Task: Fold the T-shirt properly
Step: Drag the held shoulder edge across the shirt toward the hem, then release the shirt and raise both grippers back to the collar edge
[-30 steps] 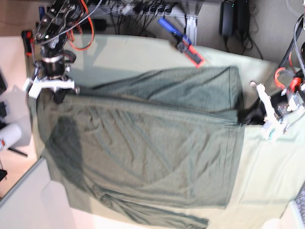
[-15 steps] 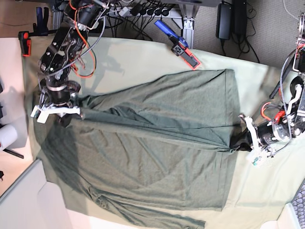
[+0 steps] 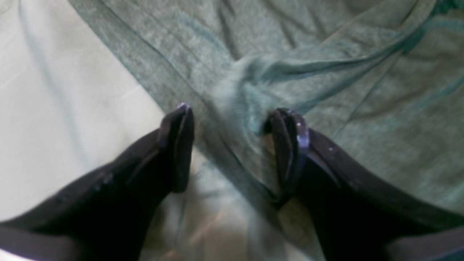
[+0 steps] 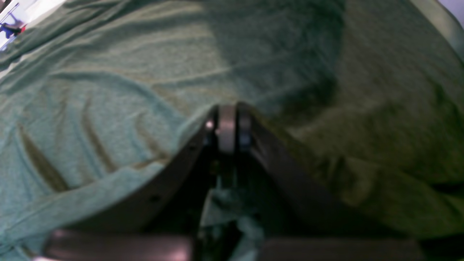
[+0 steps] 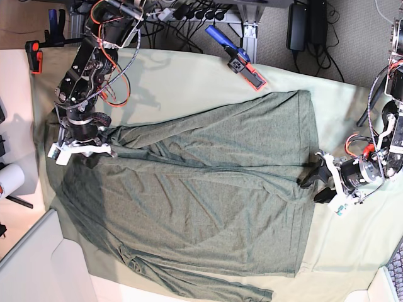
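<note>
The T-shirt (image 5: 201,189) has only one fold so far; the left gripper (image 3: 232,145) is wide open and holds nothing, and the right gripper (image 4: 227,125) looks nearly shut on cloth.

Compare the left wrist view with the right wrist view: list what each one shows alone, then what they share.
Only the left wrist view: the left gripper with its dark jaws spread apart, astride a bunched ridge at the shirt's edge, and the pale, smooth mint-green table cloth beside that edge.

Only the right wrist view: the right gripper with its jaws nearly together, fabric bunched below them, and a dark shadow across the cloth ahead.

Both: the dark heathered olive-green T-shirt of thin, wrinkled knit lying under the fingers.
</note>
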Action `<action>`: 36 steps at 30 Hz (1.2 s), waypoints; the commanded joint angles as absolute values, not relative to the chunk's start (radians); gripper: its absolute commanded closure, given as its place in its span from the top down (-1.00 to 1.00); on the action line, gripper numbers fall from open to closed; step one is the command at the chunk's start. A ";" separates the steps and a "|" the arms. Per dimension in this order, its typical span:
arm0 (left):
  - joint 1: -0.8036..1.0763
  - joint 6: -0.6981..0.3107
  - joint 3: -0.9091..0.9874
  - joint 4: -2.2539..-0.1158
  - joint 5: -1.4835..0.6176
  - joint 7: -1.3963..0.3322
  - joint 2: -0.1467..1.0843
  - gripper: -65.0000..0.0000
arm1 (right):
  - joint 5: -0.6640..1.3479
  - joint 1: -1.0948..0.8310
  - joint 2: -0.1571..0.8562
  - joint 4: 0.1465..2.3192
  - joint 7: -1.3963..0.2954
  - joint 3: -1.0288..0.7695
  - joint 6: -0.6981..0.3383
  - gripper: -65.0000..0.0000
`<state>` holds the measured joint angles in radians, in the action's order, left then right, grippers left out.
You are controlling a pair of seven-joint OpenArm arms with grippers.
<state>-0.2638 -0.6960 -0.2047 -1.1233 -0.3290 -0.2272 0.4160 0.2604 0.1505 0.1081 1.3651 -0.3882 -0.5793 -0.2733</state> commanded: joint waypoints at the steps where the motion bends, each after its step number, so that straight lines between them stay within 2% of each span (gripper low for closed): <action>1: -0.287 -0.698 -0.198 -1.137 -0.358 -0.216 0.432 0.16 | 0.270 0.174 0.121 1.381 -0.359 -0.574 -0.289 -0.46; 3: -0.287 -0.698 -0.194 -1.143 -0.427 -0.294 0.439 0.16 | 0.270 0.174 0.121 1.381 -0.359 -0.567 -0.289 0.06; 4: -0.283 -0.698 -0.188 -1.150 -0.478 -0.348 0.445 0.16 | 0.273 0.174 0.121 1.381 -0.359 -0.567 -0.289 0.19; 5: -0.273 -0.698 -0.179 -1.163 -0.531 -0.398 0.455 0.16 | 0.284 0.173 0.122 1.381 -0.360 -0.567 -0.289 0.23; 8: -0.194 -0.698 -0.130 -1.264 -0.637 -0.486 0.494 0.16 | 0.319 0.168 0.122 1.382 -0.370 -0.567 -0.292 0.23; 13: 0.043 -0.698 -0.012 -1.510 -0.773 -0.576 0.550 0.16 | 0.323 0.168 0.122 1.393 -0.397 -0.568 -0.292 0.23; 16: 0.180 -0.698 0.046 -1.592 -0.845 -0.606 0.541 0.16 | 0.339 0.168 0.121 1.404 -0.406 -0.568 -0.292 0.23; 20: 0.300 -0.698 0.112 -1.619 -0.864 -0.603 0.462 0.16 | 0.340 0.168 0.122 1.414 -0.423 -0.568 -0.292 0.23; 28: 0.389 -0.698 0.131 -1.620 -0.883 -0.611 0.351 0.16 | 0.340 0.130 0.122 1.425 -0.423 -0.569 -0.292 0.23; 36: 0.404 -0.698 0.086 -1.645 -0.897 -0.628 0.327 0.16 | 0.341 0.096 0.121 1.457 -0.423 -0.574 -0.292 0.23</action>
